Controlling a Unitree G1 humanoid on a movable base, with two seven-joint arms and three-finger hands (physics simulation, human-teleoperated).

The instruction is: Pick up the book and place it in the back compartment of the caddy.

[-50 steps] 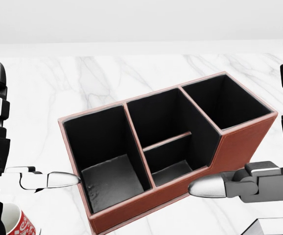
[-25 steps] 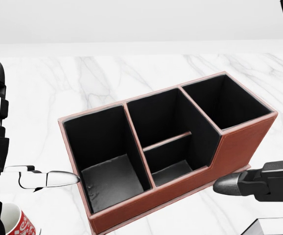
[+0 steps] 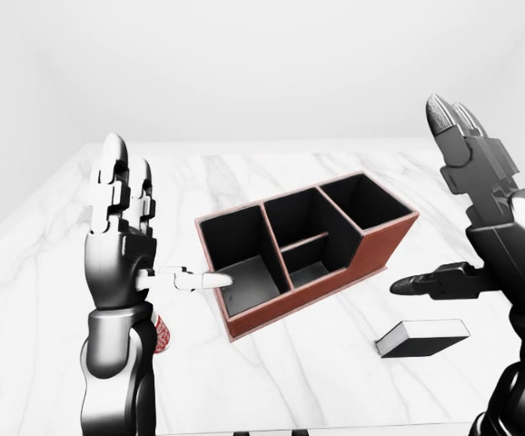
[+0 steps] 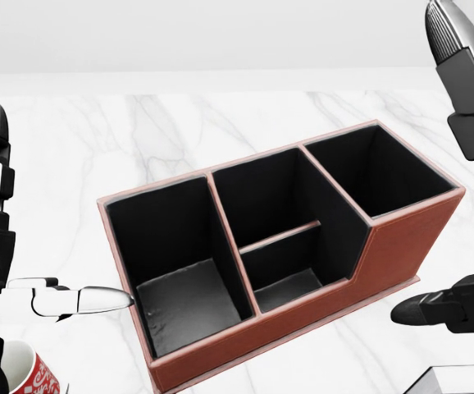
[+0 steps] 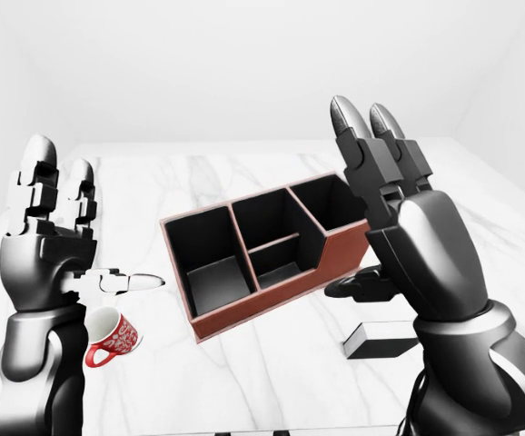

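Observation:
The caddy [image 3: 374, 249] is red-brown leather with black, empty compartments and stands at an angle on the white marble table [image 3: 272, 363]. The book [image 3: 423, 338], dark with a white page edge, lies flat on the table to the lower right of the caddy. My right hand [image 3: 426, 200] is open, fingers upright and thumb pointing left, held above the book and to the right of the caddy. My left hand [image 3: 158, 227] is open and empty to the left of the caddy, its thumb tip close to the caddy's left end.
A red and white mug [image 5: 113, 336] lies on its side on the table below my left hand. The table's near edge [image 3: 272, 427] runs along the bottom of the left-eye view. A white wall stands behind the table.
In the head view my right hand has drawn back to the right and turned, so its fingers now lean to the left. The left hand and the caddy have not moved.

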